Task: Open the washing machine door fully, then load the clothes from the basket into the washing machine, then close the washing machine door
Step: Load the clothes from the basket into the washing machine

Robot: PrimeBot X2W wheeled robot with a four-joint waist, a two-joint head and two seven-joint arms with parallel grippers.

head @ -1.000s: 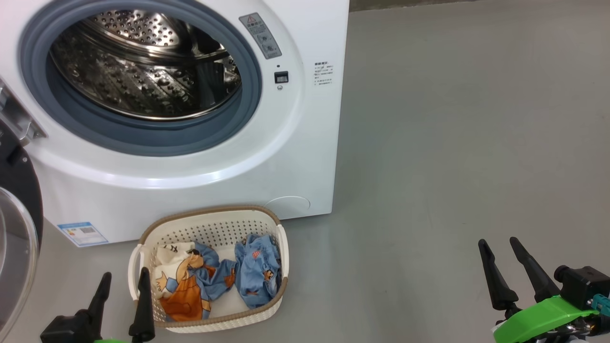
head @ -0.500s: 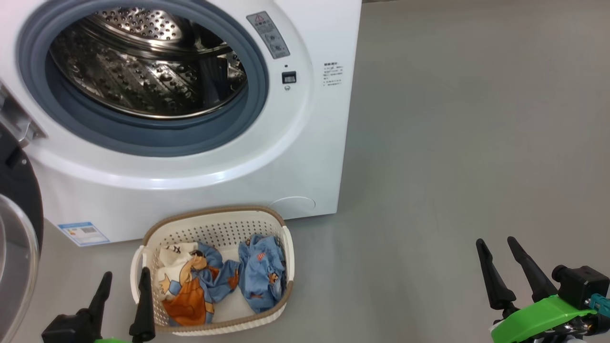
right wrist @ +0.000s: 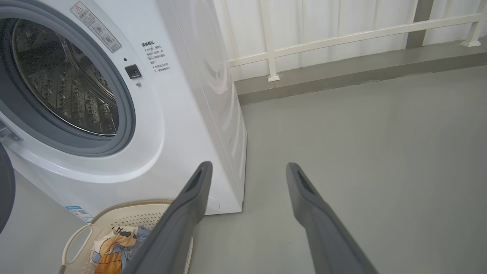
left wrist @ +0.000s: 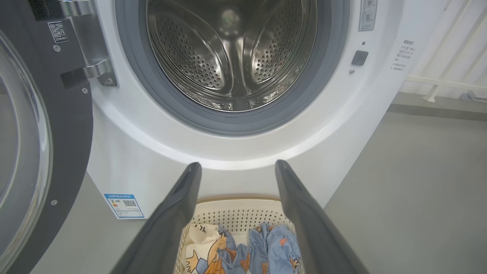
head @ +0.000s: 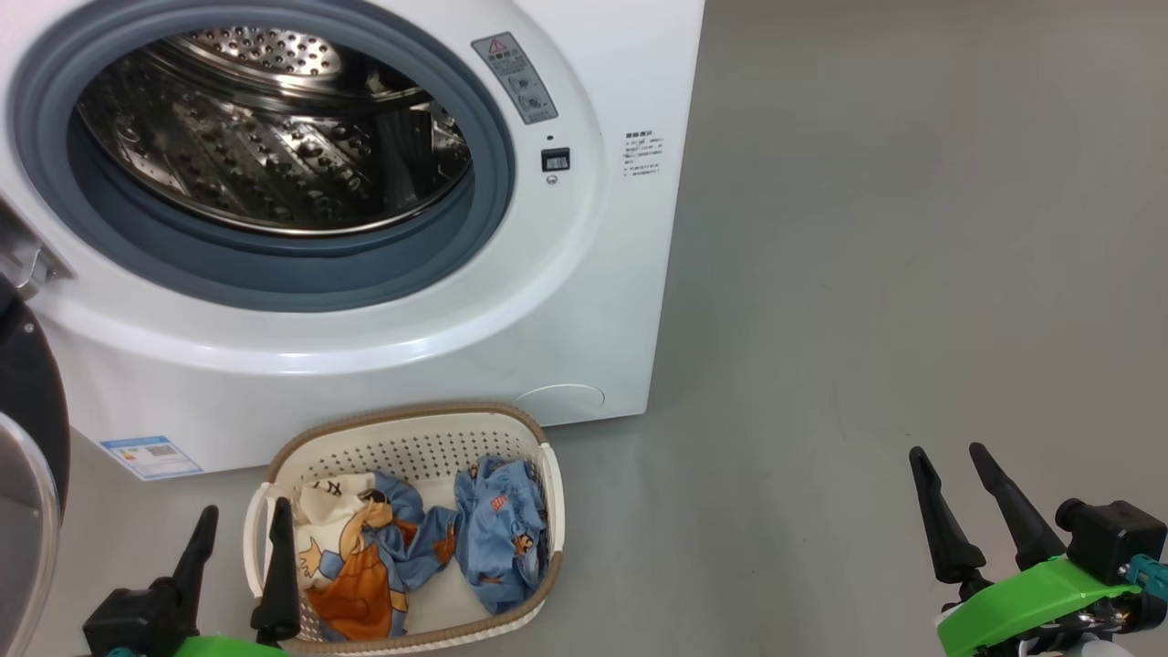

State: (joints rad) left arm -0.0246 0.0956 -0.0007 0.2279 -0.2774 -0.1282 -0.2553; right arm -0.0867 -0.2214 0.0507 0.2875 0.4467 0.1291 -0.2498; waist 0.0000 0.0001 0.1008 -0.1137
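**Clothes (head: pixel 411 547) in basket (head: pixel 401 447), loading not begun**

Washing machine door (head: pixel 32 429) swung wide at left, drum (head: pixel 274 137) bare. 2 pieces heaped in basket, on floor (head: pixel 867 274) just before washing machine (head: pixel 584 301). Left gripper (head: pixel 245 511) spread wide, empty, at basket's near-left rim; right gripper (head: pixel 947 453) likewise, well apart over floor. Advice: drop left gripper straight into heap, pinch thick fold, lift clear of rim before swinging to drum.
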